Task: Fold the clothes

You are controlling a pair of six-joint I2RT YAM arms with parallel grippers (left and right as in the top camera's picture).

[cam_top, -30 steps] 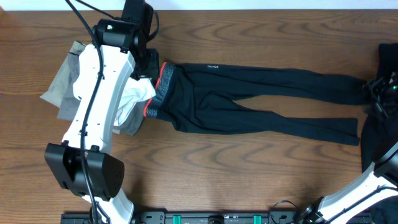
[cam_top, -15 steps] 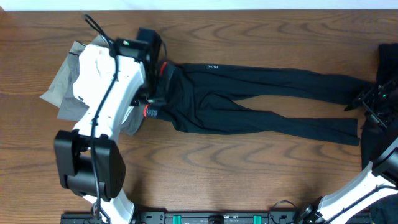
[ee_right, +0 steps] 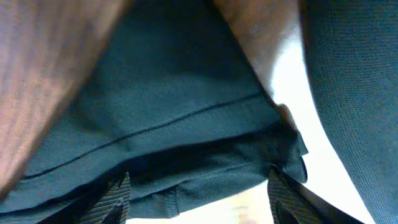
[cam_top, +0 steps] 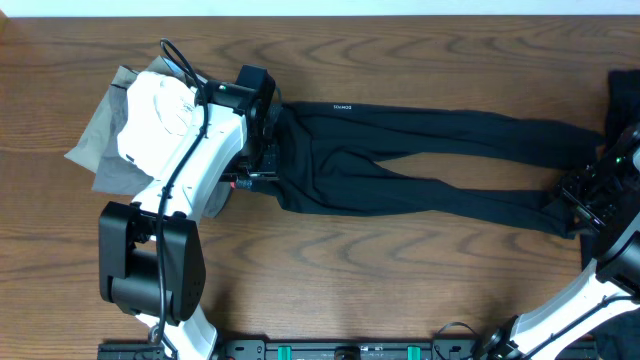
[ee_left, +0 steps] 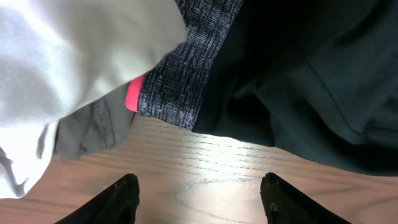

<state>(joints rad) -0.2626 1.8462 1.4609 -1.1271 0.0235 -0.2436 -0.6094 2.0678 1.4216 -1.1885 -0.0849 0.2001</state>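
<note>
The long black leggings lie stretched across the table, waist to the left and leg ends to the right. My left gripper is open above bare wood, just short of the near waist corner. The grey waistband with its coral-red edge lies ahead of the fingers. In the overhead view the left arm covers the waist. My right gripper is open at the near leg end, and the black hem lies between its fingers.
A white garment rests on grey pieces at the left, overlapping the waist end. Another black piece lies at the right edge, and dark cloth sits under the right arm.
The left arm swung right and toward the near waist corner, now covering the waistband. The right gripper moved from the far leg end down to the near leg end.
</note>
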